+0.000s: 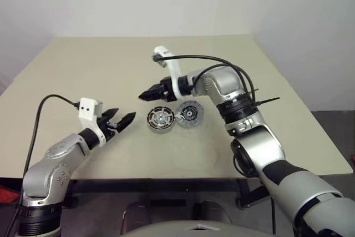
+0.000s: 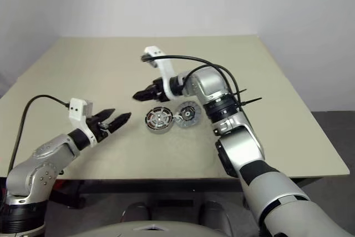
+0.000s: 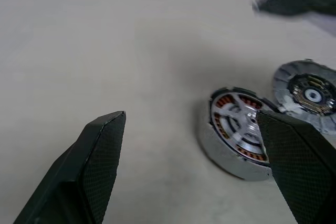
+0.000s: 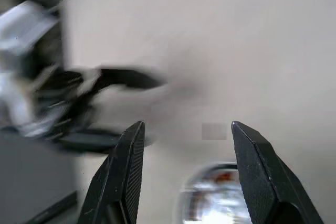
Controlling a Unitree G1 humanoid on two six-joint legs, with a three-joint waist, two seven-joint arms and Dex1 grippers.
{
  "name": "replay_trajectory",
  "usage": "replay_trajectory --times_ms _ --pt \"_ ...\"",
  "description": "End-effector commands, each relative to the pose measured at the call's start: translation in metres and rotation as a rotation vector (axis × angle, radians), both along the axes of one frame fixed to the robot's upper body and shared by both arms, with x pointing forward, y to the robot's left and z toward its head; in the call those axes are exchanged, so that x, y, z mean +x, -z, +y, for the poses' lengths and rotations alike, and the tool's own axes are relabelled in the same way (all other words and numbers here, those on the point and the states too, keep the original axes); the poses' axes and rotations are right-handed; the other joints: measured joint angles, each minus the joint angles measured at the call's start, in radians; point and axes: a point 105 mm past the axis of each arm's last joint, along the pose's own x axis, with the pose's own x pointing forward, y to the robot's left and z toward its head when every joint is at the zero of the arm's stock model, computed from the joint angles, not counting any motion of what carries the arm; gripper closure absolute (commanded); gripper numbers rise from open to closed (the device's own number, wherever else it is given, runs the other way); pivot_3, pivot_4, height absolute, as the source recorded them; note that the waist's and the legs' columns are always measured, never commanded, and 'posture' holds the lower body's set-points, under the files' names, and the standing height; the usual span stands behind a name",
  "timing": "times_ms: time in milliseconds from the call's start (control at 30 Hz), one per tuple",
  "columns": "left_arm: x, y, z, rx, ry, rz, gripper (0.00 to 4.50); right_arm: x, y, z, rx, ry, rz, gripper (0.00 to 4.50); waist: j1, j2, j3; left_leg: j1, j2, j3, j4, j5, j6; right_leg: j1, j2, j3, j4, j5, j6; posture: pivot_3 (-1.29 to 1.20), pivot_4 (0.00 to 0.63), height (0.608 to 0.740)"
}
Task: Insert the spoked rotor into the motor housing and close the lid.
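The motor housing (image 1: 161,119) sits on the table near its middle. The spoked rotor (image 3: 239,123) lies inside it, with copper windings showing between the spokes. The lid (image 1: 190,113) lies flat and open just right of the housing, joined at its edge, its green and black bits facing up. My right gripper (image 1: 146,95) hovers above and slightly left of the housing, pointing left, open with nothing between its fingers (image 4: 131,150). My left gripper (image 1: 123,119) is to the left of the housing, a short gap away, pointing at it and wide open.
The beige table (image 1: 100,65) has bare surface all round the parts. Its front edge runs just behind my left arm, and its right edge lies beyond my right elbow. A black cable (image 1: 199,58) loops over my right wrist.
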Motion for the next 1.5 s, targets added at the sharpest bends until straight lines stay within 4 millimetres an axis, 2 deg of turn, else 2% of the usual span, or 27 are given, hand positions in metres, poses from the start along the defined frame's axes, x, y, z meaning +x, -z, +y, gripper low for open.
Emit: replay_trajectory --times_ms 33,100,267,300,367,500,667,733,833,900,1067,1167,1333,1500 --pt "0.004 -0.010 -0.007 -0.007 0.035 -0.036 0.25 0.023 -0.003 -0.033 -0.023 0.095 -0.109 1.94 0.003 0.000 0.000 0.000 0.000 0.000 0.000 0.000 0.000 0.000 0.000 0.000 0.000 0.000 0.000 0.00 0.000 0.740" --pt "0.005 -0.009 -0.007 -0.006 0.043 -0.032 0.25 0.029 0.000 -0.053 -0.042 0.128 -0.127 2.39 0.007 0.000 0.000 -0.001 0.000 0.000 0.000 0.000 0.000 0.000 0.000 0.000 0.000 0.000 0.000 0.00 0.000 0.740" --pt "0.009 -0.005 -0.011 -0.005 0.067 -0.018 0.25 0.041 0.002 -0.104 -0.112 0.236 -0.160 4.08 0.005 0.000 0.000 -0.001 -0.001 0.000 0.000 0.000 0.001 0.000 0.000 0.000 0.000 0.000 0.000 0.00 0.000 0.740" --pt "0.010 -0.004 -0.011 -0.004 0.070 -0.017 0.25 0.042 0.002 -0.109 -0.122 0.242 -0.170 4.47 0.005 0.000 0.000 -0.001 -0.001 0.000 0.000 0.000 0.001 0.000 0.000 0.000 0.000 0.000 0.000 0.00 0.000 0.740" --pt "0.011 -0.004 -0.013 -0.004 0.078 -0.016 0.25 0.042 0.003 -0.118 -0.152 0.240 -0.185 4.47 0.002 0.000 0.000 -0.001 -0.001 0.000 0.001 0.000 0.001 0.000 0.000 0.000 0.000 0.000 0.000 0.00 0.000 0.740" --pt "0.013 -0.004 -0.016 -0.005 0.088 -0.017 0.25 0.035 0.023 -0.138 -0.228 0.240 -0.176 4.47 0.005 0.000 0.000 -0.001 -0.001 0.000 0.002 0.000 0.001 0.000 0.000 0.000 0.001 0.000 0.000 0.00 0.000 0.740" --pt "0.013 -0.004 -0.017 -0.001 0.096 -0.020 0.25 0.013 0.078 -0.166 -0.361 0.205 -0.107 4.47 0.008 0.000 0.000 -0.002 -0.001 0.000 0.003 -0.001 0.002 0.000 0.000 0.000 0.001 0.000 -0.001 0.00 0.000 0.740" --pt "0.013 -0.004 -0.017 0.002 0.096 -0.020 0.25 0.005 0.090 -0.170 -0.377 0.198 -0.078 4.47 0.009 0.001 0.001 -0.002 -0.001 0.000 0.003 -0.001 0.002 0.000 0.000 0.000 0.001 0.000 -0.001 0.00 0.000 0.740" --pt "0.012 -0.004 -0.016 0.007 0.095 -0.019 0.25 -0.001 0.095 -0.172 -0.372 0.191 -0.062 4.47 0.005 0.001 0.000 0.000 -0.001 0.001 0.004 -0.001 0.003 0.000 0.000 0.001 0.003 0.000 -0.001 0.00 0.000 0.740" --pt "0.011 -0.004 -0.015 0.010 0.093 -0.018 0.25 -0.004 0.090 -0.167 -0.335 0.169 -0.046 4.47 0.005 0.001 0.000 0.000 0.000 0.001 0.004 -0.002 0.004 0.000 0.000 0.001 0.003 0.000 0.000 0.00 0.000 0.740" --pt "0.011 -0.005 -0.011 0.019 0.087 -0.018 0.25 -0.034 0.058 -0.134 -0.170 -0.006 0.018 4.47 0.006 0.001 0.001 0.000 0.000 0.001 0.004 -0.002 0.005 0.000 0.000 0.001 0.004 0.000 0.000 0.00 0.000 0.740" --pt "0.012 -0.005 -0.011 0.020 0.086 -0.020 0.25 -0.043 0.042 -0.120 -0.110 -0.046 0.026 4.47 0.008 0.001 0.000 0.000 0.000 0.001 0.004 -0.002 0.005 0.000 0.000 0.001 0.004 0.000 0.000 0.00 0.000 0.740" --pt "0.012 -0.005 -0.011 0.021 0.085 -0.020 0.25 -0.038 0.031 -0.109 -0.078 -0.019 0.015 4.47 0.010 0.001 0.000 0.000 0.000 0.001 0.004 -0.002 0.005 0.000 0.000 0.001 0.004 0.000 0.000 0.00 0.000 0.740" --pt "0.011 -0.005 -0.010 0.022 0.079 -0.021 0.25 -0.030 0.029 -0.097 -0.058 0.003 -0.003 4.47 0.008 0.001 0.000 0.001 0.000 0.000 0.004 -0.001 0.004 0.000 0.000 0.001 0.005 0.000 0.000 0.00 0.000 0.740"
